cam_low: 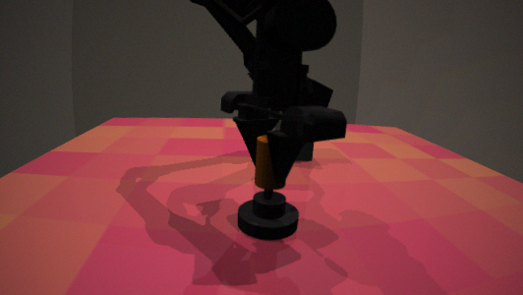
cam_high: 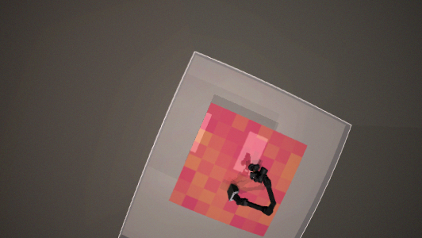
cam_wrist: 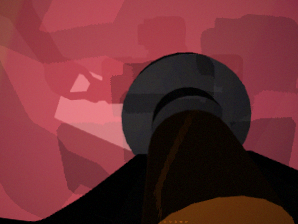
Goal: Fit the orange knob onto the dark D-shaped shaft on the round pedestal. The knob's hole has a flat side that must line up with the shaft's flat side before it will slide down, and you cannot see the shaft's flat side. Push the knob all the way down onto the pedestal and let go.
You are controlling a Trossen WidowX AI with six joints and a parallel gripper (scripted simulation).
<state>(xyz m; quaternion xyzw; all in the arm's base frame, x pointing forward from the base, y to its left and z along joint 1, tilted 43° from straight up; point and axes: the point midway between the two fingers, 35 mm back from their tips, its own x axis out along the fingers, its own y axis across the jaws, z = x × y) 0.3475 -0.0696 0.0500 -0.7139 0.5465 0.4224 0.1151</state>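
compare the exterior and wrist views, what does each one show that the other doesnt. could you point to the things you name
Only the exterior view shows the short dark shaft [cam_low: 268, 194] between the orange cylindrical knob's lower end and the pedestal, with a gap there, and the black arm [cam_low: 279, 74] above.

Only the wrist view looks down past the knob, showing the knob's end nearest the camera and a thin lighter streak along its side.

Both show the orange cylindrical knob [cam_low: 262, 162] [cam_wrist: 225, 212] held in the black hand [cam_low: 269, 169], and the dark round stepped pedestal [cam_low: 267, 223] [cam_wrist: 137, 107] on the pink and orange surface.
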